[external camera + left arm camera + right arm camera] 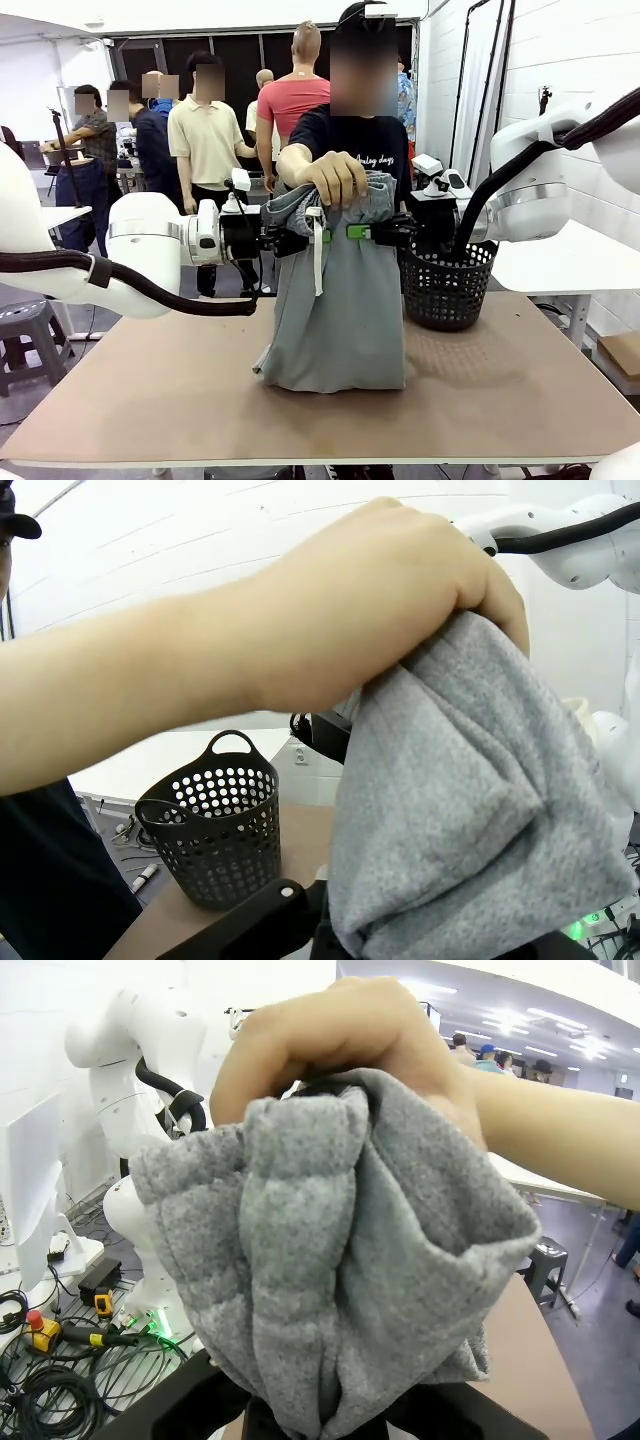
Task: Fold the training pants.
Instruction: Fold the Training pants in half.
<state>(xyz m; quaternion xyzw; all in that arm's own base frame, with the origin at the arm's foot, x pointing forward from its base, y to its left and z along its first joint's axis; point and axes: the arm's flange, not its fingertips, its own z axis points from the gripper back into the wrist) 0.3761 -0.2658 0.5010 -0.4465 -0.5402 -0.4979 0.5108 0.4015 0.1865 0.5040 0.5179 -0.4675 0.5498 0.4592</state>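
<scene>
Pants [335, 300] hanging, pincers [302, 238] [372, 232] clamped — hand [335, 178] atop

1. Brown table [180, 400], flat, bare across the near and left parts.
2. Resting on it near the middle: the bottom end of the training pants [335, 340], light grey, smooth where the fabric meets the tabletop; the rest hanging upright above.
3. Standing on it at the far right: a black perforated basket [447, 285], upright, just beside the pants' right edge; touching or apart cannot be told.
4. Same basket seen on the tabletop from the left wrist view [215, 820].
</scene>
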